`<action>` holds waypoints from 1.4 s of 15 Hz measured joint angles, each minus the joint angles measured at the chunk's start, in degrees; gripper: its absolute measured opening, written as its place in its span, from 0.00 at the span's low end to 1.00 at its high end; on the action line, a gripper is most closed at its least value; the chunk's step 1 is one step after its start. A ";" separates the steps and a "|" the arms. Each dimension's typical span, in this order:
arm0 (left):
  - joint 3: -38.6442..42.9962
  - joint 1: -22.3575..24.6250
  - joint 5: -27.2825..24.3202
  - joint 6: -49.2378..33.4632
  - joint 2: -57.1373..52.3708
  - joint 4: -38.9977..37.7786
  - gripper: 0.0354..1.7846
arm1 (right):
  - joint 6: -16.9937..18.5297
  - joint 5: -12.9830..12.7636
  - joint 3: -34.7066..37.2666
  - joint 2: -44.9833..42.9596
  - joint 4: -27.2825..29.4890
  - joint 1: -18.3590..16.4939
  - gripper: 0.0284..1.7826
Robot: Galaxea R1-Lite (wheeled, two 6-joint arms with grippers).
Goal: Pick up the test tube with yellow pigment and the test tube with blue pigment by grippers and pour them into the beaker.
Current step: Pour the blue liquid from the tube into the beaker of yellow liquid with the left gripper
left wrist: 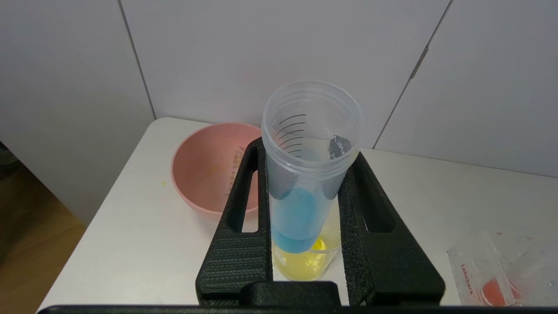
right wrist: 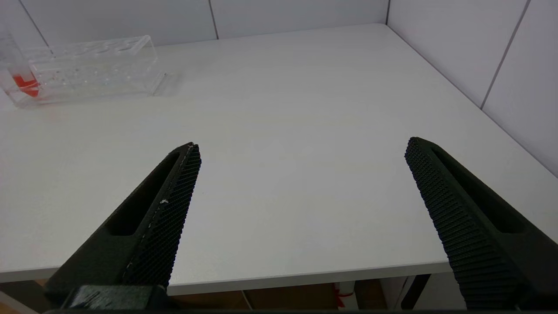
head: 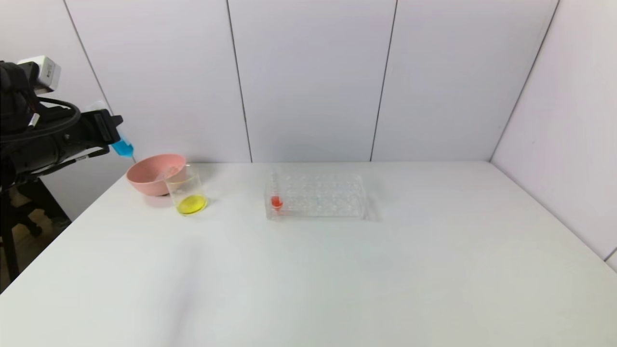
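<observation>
I count two tubes: one blue-pigment tube (head: 123, 147) and one red-liquid tube (head: 276, 200). I see one beaker (head: 189, 195), one pink bowl (head: 155, 174) and one rack (head: 315, 196). Two grippers show: left (left wrist: 305, 209), right (right wrist: 301, 174).

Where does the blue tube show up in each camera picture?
Head view: blue tube far left, held above the pink bowl.
Left wrist view: centre, clamped between the black jaws, above the beaker.
Right wrist view: not in it.
Shared landmark: the clear rack with the red tube.

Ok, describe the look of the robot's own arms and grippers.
The left gripper has matte black, ribbed wedge fingers with long slots. The left arm is black, with looping black cables and a white-grey block. The right gripper has matching black ridged fingers.
</observation>
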 joint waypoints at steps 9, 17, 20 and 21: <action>0.33 5.67 -4.74 1.27 0.06 0.55 0.24 | 0.00 -0.02 0.00 0.00 0.00 0.00 0.96; -5.39 8.68 -15.15 8.09 3.86 3.69 0.24 | 0.00 -0.02 0.00 0.00 0.01 0.00 0.96; -12.08 9.92 -20.86 15.77 6.05 14.41 0.24 | 0.00 -0.02 0.00 0.00 0.00 0.00 0.96; -14.68 10.50 -21.92 19.40 6.84 18.52 0.24 | 0.02 0.00 0.00 0.00 0.00 0.00 0.96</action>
